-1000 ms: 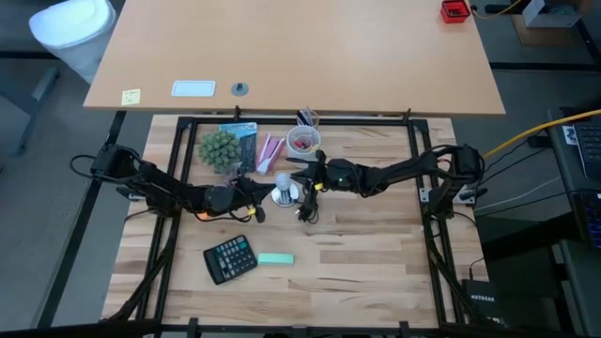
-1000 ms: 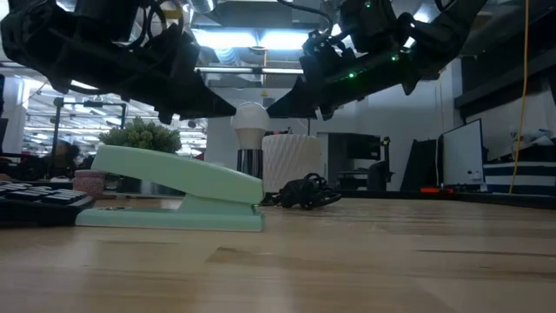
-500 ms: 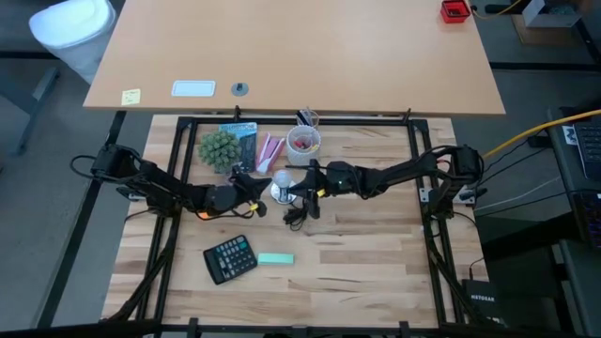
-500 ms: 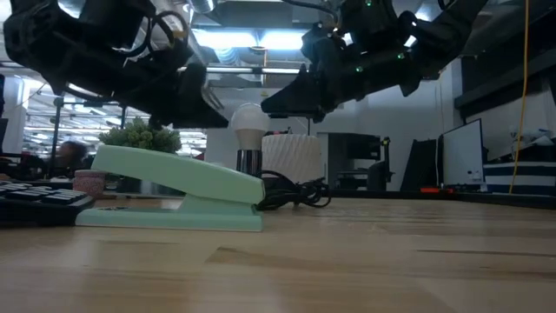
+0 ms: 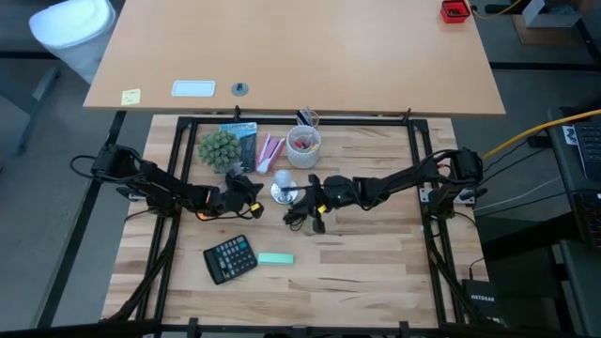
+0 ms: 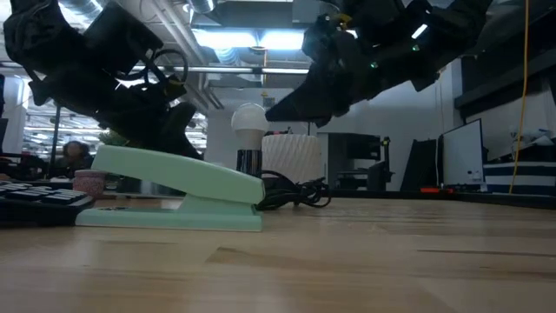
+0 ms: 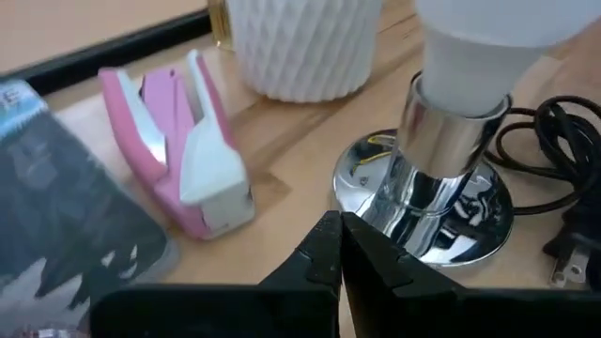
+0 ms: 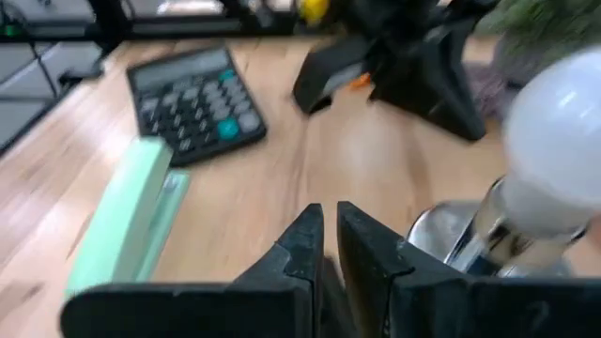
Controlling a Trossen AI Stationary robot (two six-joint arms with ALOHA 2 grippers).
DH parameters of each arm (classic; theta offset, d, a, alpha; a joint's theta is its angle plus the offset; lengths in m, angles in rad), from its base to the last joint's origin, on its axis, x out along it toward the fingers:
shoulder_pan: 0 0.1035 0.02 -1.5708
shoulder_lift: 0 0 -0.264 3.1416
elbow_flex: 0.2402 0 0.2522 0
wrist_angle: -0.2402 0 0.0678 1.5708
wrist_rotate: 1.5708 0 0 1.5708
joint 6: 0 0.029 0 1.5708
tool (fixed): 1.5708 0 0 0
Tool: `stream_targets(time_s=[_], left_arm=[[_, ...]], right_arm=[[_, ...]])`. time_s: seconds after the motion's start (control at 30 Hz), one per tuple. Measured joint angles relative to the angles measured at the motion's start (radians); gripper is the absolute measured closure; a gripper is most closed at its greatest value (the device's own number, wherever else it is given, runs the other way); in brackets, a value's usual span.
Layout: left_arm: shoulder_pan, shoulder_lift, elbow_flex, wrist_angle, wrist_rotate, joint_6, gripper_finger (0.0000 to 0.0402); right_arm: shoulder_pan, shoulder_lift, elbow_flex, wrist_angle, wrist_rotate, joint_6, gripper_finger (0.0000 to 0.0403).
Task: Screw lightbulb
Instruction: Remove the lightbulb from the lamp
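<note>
Wooden planks form the bench [image 5: 357, 253], with a plain tan tabletop beyond its far edge. Near the middle of the bench the lightbulb [image 6: 249, 122] stands upright in a shiny chrome lamp base [image 7: 427, 202], whose black cord [image 6: 295, 193] lies coiled on the wood beside it. From the left side the left gripper [image 5: 252, 187] sits just beside the base, its fingers [image 7: 324, 249] pressed together with nothing between them, their tips pointing at the foot of the chrome stem in the left wrist view. From the opposite side the right gripper [image 5: 302, 194] hangs close to the bulb, its fingers [image 8: 305, 246] nearly closed with only a thin gap and nothing held; in its wrist view the bulb shows off to one side, apart from the tips. A white ribbed cup [image 7: 305, 42] and a pink stapler [image 7: 183, 155] stand behind the lamp, next to a small green plant [image 5: 218, 147]. Nearer the front edge lie a black calculator [image 5: 230, 258] and a mint green stapler [image 5: 276, 259], side by side.
</note>
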Motion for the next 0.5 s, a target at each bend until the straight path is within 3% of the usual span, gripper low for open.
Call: stream_targets(time_s=[0.5], left_arm=[[-0.002,0.000,0.000,-0.017,0.001,-0.171,0.0400]], right_arm=[[0.026,0.000,0.000,-0.059,0.004,0.000,0.0363]])
